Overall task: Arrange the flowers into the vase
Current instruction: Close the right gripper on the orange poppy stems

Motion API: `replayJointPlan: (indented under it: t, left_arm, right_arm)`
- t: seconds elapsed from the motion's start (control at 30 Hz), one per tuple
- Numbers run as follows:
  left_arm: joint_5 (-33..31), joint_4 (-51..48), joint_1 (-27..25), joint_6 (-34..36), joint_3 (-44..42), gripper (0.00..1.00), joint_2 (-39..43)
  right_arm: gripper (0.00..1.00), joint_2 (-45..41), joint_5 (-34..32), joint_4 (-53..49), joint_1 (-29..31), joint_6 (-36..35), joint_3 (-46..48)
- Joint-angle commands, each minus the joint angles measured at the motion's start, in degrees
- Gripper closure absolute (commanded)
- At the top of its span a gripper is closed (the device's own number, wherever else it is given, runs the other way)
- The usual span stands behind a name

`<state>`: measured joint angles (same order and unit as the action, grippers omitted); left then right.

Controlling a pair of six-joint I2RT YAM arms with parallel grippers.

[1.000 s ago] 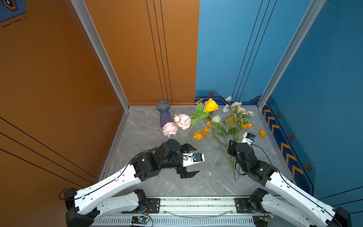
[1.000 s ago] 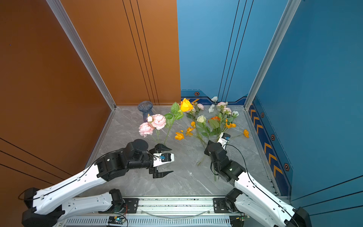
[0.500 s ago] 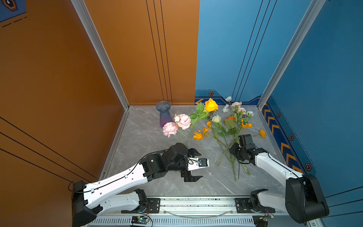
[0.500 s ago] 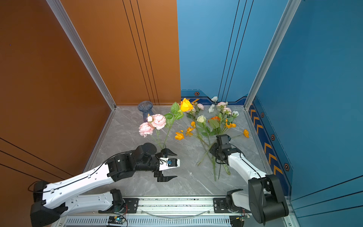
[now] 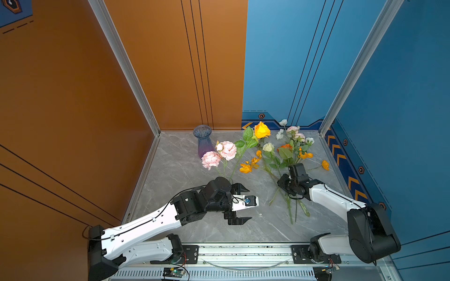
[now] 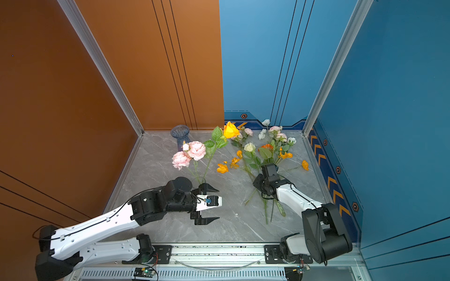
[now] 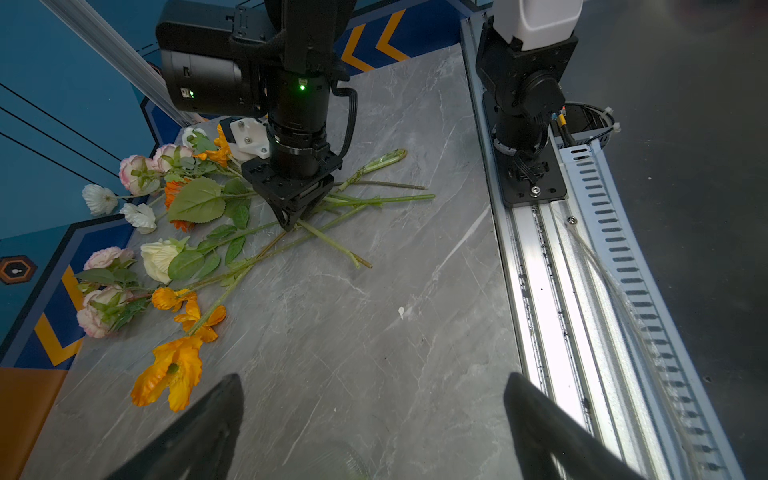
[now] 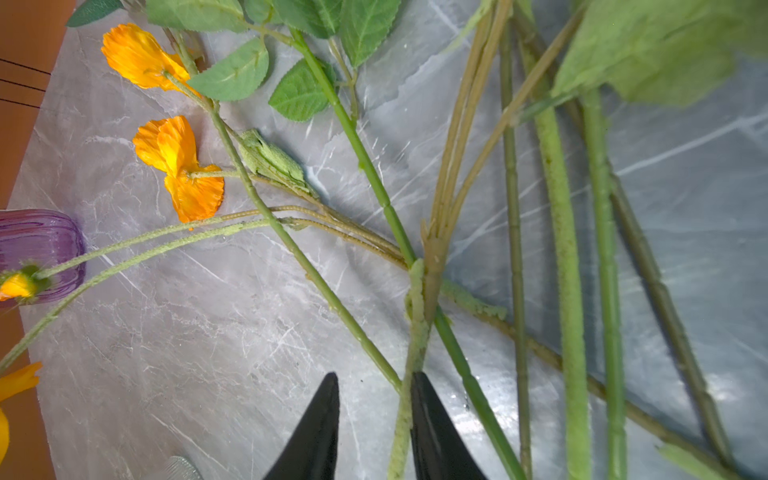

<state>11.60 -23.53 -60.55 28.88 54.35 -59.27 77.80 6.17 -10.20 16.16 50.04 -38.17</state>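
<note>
— Where are the flowers (image 5: 285, 153) laid?
— On the marbled tabletop (image 5: 180, 175), stems crossed. A fuzzy stem (image 8: 415, 332) is straddled, unpinched, by the right end effector (image 8: 374, 376). The left end effector (image 5: 248, 203) is spread wide, empty.

Purple vase (image 8: 39, 253) partly past the view's edge

Your left arm (image 5: 146, 222) and right arm (image 5: 333, 198) share one build: white moulded shells on the long links, black cylindrical housings at every joint. A thin black cable (image 5: 155, 215) runs along the left arm's white shell under small clips; another loops beside the right arm's wrist, where a green light (image 7: 302, 87) glows. The left gripper (image 5: 248, 203) and right gripper (image 8: 374, 376) have black, pointed fingers; a white camera mount (image 6: 211, 201) tops the left.
</note>
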Motion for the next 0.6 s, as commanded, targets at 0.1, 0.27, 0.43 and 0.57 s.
replayJointPlan:
  t: [0.1, 0.27, 0.43, 0.57]
  left_arm:
    - [0.01, 0.5, -0.53, -1.04, -0.76, 0.02, 0.95]
    - [-0.09, 0.46, -0.57, -1.09, -0.88, 0.02, 1.17]
    - [-0.39, 0.42, -0.55, -0.94, -0.96, 0.02, 1.17]
    - [-0.32, 0.41, -0.6, -0.97, -0.91, 0.02, 1.37]
  right_arm:
    - [0.69, -1.51, -2.68, -2.43, 0.57, 0.31, 1.4]
    - [0.72, 2.14, -1.96, -0.74, 0.69, 0.41, 0.66]
    - [0.74, 3.48, -2.95, 1.35, 1.25, 0.67, -0.03]
    - [0.78, 4.53, -3.06, 1.14, 1.24, 0.33, -0.72]
